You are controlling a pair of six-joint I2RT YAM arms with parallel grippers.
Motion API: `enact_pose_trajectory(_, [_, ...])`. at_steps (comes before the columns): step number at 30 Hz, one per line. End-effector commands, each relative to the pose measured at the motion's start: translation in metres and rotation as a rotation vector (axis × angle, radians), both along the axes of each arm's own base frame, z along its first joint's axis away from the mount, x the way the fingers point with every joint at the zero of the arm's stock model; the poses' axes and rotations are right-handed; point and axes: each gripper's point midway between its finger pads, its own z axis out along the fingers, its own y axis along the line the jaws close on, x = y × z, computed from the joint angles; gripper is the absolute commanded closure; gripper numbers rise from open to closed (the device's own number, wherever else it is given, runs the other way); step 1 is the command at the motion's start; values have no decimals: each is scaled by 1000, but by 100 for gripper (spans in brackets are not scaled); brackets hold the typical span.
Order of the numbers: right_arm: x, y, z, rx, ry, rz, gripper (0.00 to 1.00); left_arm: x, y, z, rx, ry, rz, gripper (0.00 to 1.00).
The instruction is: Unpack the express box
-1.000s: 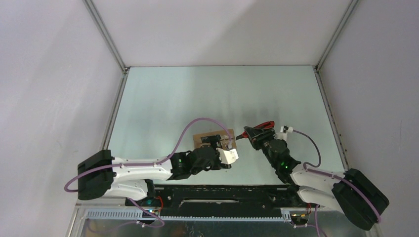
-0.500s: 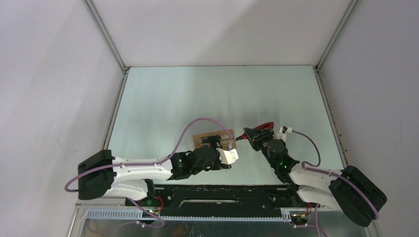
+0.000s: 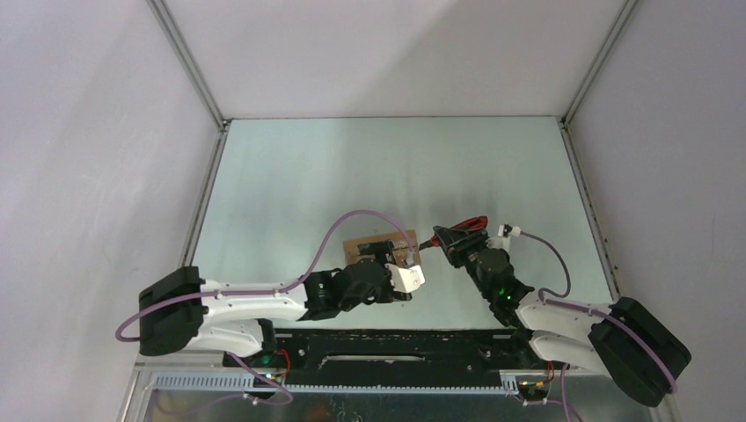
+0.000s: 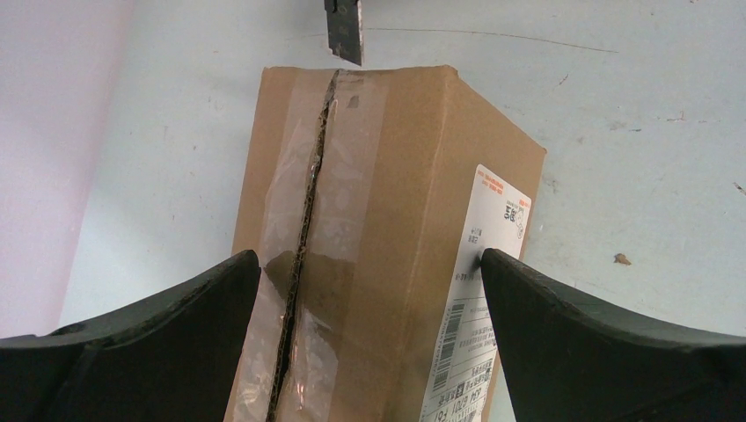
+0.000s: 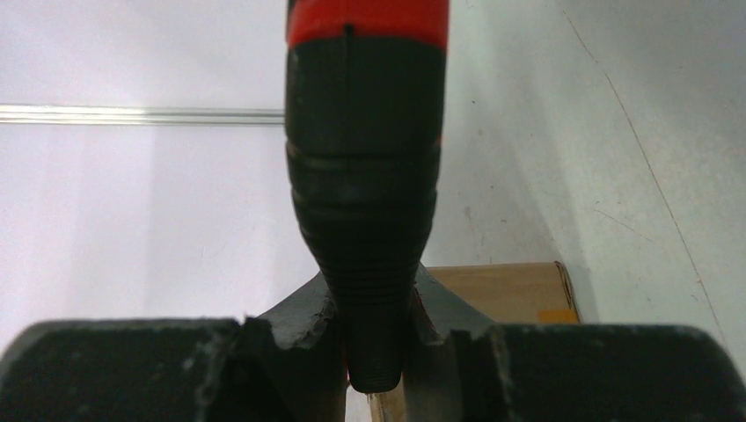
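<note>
The express box, brown cardboard with a white label on its right side, lies on the table between my left gripper's fingers. My left gripper is open wide and straddles it, the right fingertip against the label. Clear tape runs down the top, with a dark split along the seam. My right gripper is shut on the black handle of a red-and-black utility knife. The blade hangs just past the far end of the seam. In the top view the box sits centre-front, with the knife to its right.
The pale green table is walled by white panels on three sides, with metal rails at the corners. Purple cables loop above both arms. A black base bar lies along the near edge.
The right arm's elbow has drifted slightly; the knife stays by the box's right end. The left gripper and the box have not moved.
</note>
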Motion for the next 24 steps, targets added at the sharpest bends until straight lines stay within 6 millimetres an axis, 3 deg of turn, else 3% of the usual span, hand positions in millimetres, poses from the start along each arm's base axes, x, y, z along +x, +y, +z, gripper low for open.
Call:
enact_pose_trajectory(1, [4, -3, 16, 21, -52, -26, 100, 3, -10, 15, -60, -6, 1, 0])
enact_pose_trajectory(24, [5, -2, 7, 20, -32, -24, 100, 3, -11, 13, -59, -2, 2, 0])
